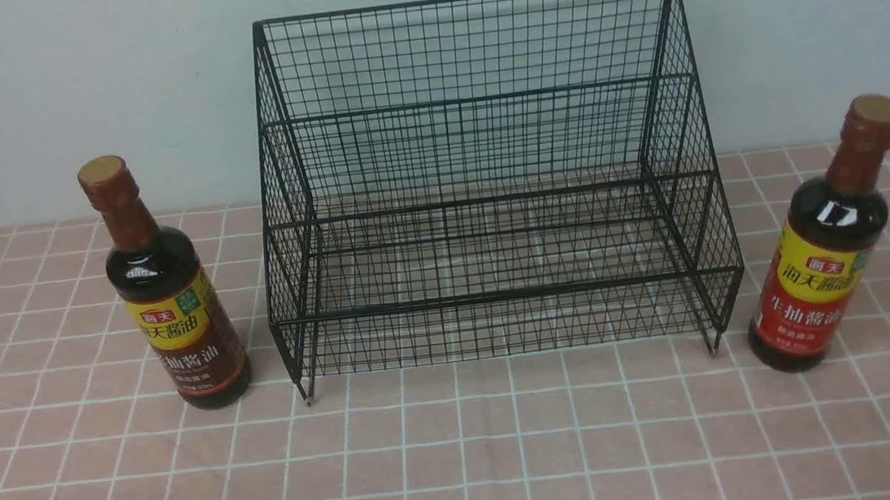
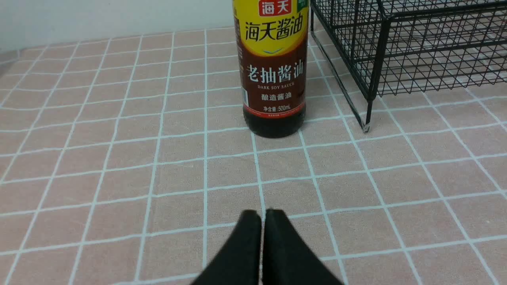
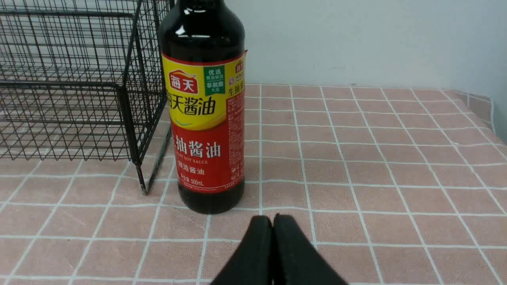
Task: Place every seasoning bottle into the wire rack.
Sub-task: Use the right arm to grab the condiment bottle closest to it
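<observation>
The brown-label soy-sauce bottle stands upright just left of the wire rack, and the red-label soy-sauce bottle just right of it. Each is near a front leg of the rack with a strip of checked tablecloth between. Your left gripper and right gripper hover short of their bottles, fingers pressed together, gripping nothing.

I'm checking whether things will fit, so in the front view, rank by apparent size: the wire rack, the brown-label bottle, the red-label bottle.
1. wire rack: clearly largest, taller and wider than either bottle.
2. brown-label bottle and red-label bottle: they look alike in size, so unranked.
</observation>
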